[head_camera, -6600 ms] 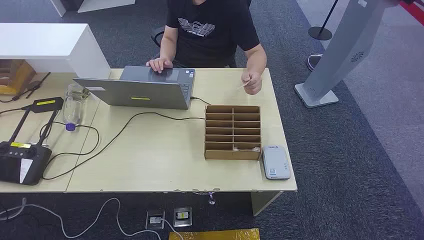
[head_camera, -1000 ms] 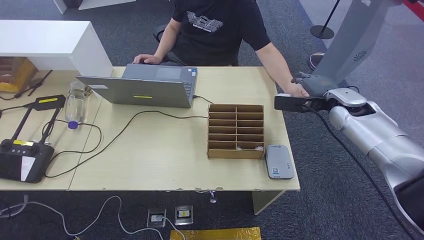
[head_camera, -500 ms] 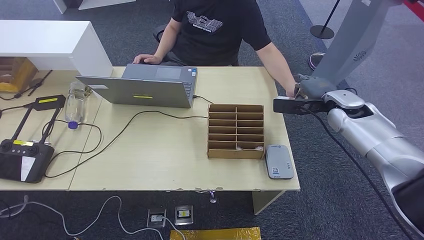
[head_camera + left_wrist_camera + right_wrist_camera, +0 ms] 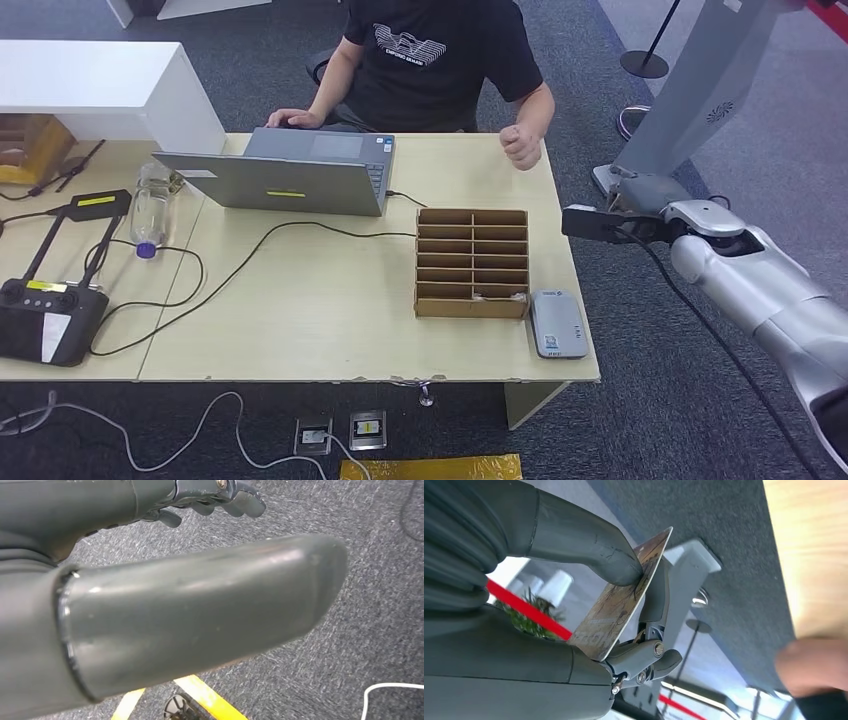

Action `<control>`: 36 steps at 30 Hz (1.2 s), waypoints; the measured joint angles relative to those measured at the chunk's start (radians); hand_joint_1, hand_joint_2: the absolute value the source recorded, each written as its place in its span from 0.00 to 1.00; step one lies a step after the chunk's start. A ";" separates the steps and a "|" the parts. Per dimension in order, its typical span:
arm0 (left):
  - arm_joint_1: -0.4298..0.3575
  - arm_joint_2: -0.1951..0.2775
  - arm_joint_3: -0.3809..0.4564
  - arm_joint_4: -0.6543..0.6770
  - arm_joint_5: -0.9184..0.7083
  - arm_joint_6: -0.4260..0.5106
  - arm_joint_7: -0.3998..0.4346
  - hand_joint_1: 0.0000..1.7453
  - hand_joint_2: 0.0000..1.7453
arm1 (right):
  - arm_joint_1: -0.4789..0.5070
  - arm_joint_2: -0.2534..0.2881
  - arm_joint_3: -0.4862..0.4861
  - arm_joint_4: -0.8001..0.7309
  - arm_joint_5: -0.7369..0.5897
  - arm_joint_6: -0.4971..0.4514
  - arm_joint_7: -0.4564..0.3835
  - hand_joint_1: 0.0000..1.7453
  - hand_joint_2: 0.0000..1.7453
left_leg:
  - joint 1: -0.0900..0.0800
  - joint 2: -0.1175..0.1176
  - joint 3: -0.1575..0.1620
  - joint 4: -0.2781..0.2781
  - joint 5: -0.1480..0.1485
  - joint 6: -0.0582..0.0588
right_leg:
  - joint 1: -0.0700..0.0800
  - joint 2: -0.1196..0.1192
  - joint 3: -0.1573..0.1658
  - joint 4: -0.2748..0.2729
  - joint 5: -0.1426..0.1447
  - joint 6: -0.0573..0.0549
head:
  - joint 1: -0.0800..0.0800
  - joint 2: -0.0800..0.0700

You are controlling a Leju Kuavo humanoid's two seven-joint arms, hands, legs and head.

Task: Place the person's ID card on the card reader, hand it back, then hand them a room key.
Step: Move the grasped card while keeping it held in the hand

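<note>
While the left hand (image 4: 210, 495) hangs over grey carpet with its dark fingers (image 4: 245, 500) held open on nothing, as its wrist view shows, the head view reads from left to right as follows: a black controller (image 4: 40, 320) and a clear bottle (image 4: 150, 205) at the left end of the wooden table (image 4: 300, 320); an open laptop (image 4: 290, 175) with a black cable (image 4: 230, 265) trailing toward the controller; a seated person (image 4: 435, 60) in a black shirt behind the table, one hand on the laptop and the other hand (image 4: 520, 147) closed into a fist above the far edge; a cardboard organizer (image 4: 471, 262) of 2 columns of slots; a grey card reader (image 4: 558, 323) lying just beside the organizer's near right corner. Beyond the table's right edge, above the carpet, the right hand (image 4: 640, 205) pinches the ID card (image 4: 621, 597) between its thick thumb (image 4: 589, 545) and its fingers (image 4: 644, 657), as the right wrist view shows; the card is well apart from the reader and from the person's fist.
</note>
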 joint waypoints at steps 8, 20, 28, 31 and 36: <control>0.007 -0.001 0.004 0.000 -0.006 0.000 -0.014 0.00 0.00 | 0.110 -0.133 -0.036 -0.234 -0.076 -0.008 0.086 1.00 1.00 | 0.000 0.002 0.001 0.000 -0.001 0.000 | 0.000 0.003 0.000 0.000 0.000 0.000 | 0.000 0.000; 0.006 0.000 0.006 0.000 -0.035 0.000 -0.028 0.00 0.00 | 0.330 -0.278 -0.075 -0.538 -0.237 -0.063 0.217 1.00 1.00 | 0.000 0.003 0.002 0.000 -0.003 0.000 | 0.000 0.005 0.001 0.000 0.000 0.000 | 0.000 0.000; 0.005 -0.001 0.006 0.000 -0.033 0.004 -0.039 0.00 0.00 | 0.425 -0.300 -0.076 -0.658 -0.242 -0.086 0.227 1.00 1.00 | 0.000 0.004 0.002 -0.001 -0.003 0.000 | 0.000 0.005 0.001 0.000 0.000 0.000 | 0.000 0.000; 0.005 -0.003 0.006 0.000 -0.033 0.006 -0.040 0.00 0.00 | 0.450 -0.298 -0.076 -0.686 -0.235 -0.085 0.230 1.00 1.00 | 0.000 0.005 0.002 -0.001 -0.003 0.000 | 0.000 0.005 0.001 0.000 0.000 0.000 | 0.000 0.000; 0.005 -0.006 0.006 0.000 -0.031 0.006 -0.042 0.00 0.00 | 0.471 -0.292 -0.075 -0.713 -0.231 -0.082 0.235 1.00 1.00 | 0.000 0.005 0.002 -0.001 -0.003 0.000 | 0.000 0.005 0.001 0.000 0.000 0.000 | 0.000 0.000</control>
